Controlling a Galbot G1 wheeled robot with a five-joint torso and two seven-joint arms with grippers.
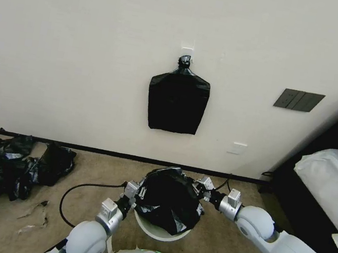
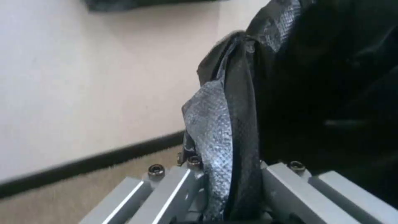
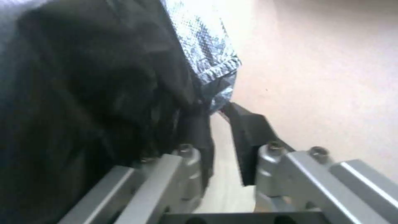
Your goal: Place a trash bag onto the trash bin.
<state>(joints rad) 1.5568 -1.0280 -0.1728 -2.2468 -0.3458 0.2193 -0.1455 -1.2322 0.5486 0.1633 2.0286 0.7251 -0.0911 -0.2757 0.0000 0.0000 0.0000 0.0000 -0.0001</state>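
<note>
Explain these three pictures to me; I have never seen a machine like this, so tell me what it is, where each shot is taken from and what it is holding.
This is a wheeled robot with two arms. The wide picture comes from a camera on its head, looking down at a carpeted floor by a wall. The two close pictures come from cameras on its wrists.

The left gripper pinches an edge of one thin black trash bag, spread over a small white trash bin on the carpet; the right gripper has let go of it. In the left wrist view you see the film clamped between the metal fingers.

A flat black bundle hangs on the wall, and a pile of black bags lies on the floor to the robot's left.
</note>
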